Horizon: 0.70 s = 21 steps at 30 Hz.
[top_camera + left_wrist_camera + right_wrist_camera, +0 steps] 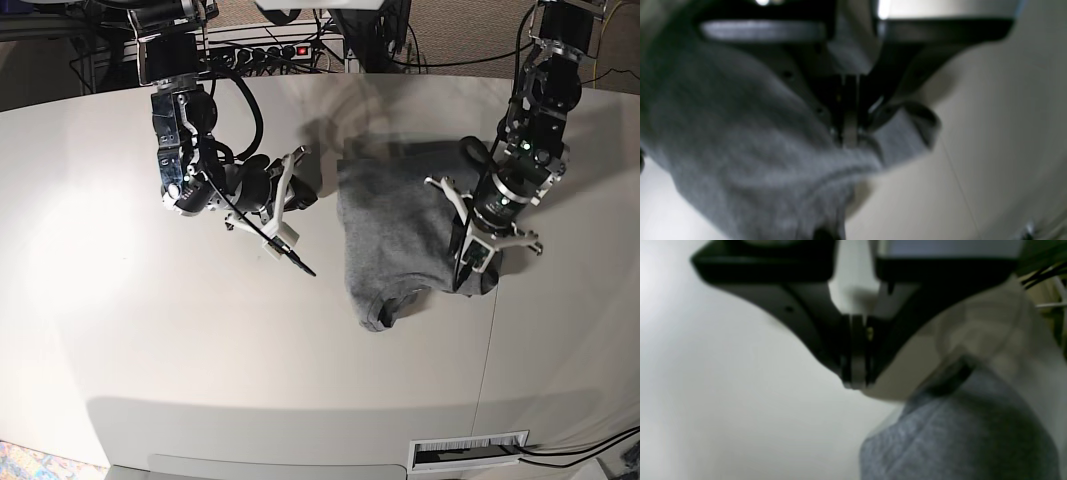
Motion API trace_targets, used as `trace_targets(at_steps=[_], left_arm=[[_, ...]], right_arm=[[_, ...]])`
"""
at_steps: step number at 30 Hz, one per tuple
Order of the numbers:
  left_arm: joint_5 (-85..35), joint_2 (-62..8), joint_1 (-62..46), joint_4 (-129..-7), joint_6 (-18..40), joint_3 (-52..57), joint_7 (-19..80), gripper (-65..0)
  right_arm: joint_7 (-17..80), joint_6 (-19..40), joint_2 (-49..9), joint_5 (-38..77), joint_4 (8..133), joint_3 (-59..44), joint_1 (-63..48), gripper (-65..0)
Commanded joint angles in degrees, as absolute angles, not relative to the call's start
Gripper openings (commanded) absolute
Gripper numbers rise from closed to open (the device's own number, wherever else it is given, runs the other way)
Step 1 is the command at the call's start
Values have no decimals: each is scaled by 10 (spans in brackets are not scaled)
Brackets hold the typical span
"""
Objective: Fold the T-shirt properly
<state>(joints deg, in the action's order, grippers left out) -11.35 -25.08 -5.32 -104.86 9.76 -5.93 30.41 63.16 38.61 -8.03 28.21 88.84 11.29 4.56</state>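
Base view first: the pale counter (120,330) fills most of what I've got, and the T-shirt (390,230) lies on it right of centre, between my two arms but much nearer the left arm, which sits on this view's right. I'd call this mid-fold. The shirt is already bunched into a rough narrow block, not spread flat, and neither side is being carried over.

Left tool (470,268) is up above the shirt's near right corner. On the left wrist view the left tool (849,133) has its jaws closed together with grey cloth below them, and fabric drapes away to the left and curls up on the right. That's no clamp on the T-shirt (740,150).

Right tool (290,250) hangs over bare counter, just left of the shirt and not touching it. Right wrist view shows its jaws pressed together on nothing, with the shirt's rounded edge low at the right of frame (957,440).

Next move, as I read it: pinch an edge, draw it across and lay it flat without dragging the whole heap. I'd want the right tool to part its jaws and pin or lift the opposite side.

Cloth itself is plain heather grey, soft and wrinkled. Its near edge is lumpy, with a small folded flap (385,312) sticking out towards me. It's blurry up close, so I can't pick out seams.
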Motion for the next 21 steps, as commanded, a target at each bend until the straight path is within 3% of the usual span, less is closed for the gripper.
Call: trace_targets(at_steps=[1,11,21], left_arm=[[-131,-257,-53,-1058,99,-55,291,-650],[-229,-238,-65,-1058,106,-55,266,-650],[-240,-168,-65,-989,136,-55,251,-650]], right_arm=[[606,385,-83,283,896,111,56,-650],[559,383,-83,269,896,99,56,-650],[536,383,-82,269,896,-39,56,-650]])
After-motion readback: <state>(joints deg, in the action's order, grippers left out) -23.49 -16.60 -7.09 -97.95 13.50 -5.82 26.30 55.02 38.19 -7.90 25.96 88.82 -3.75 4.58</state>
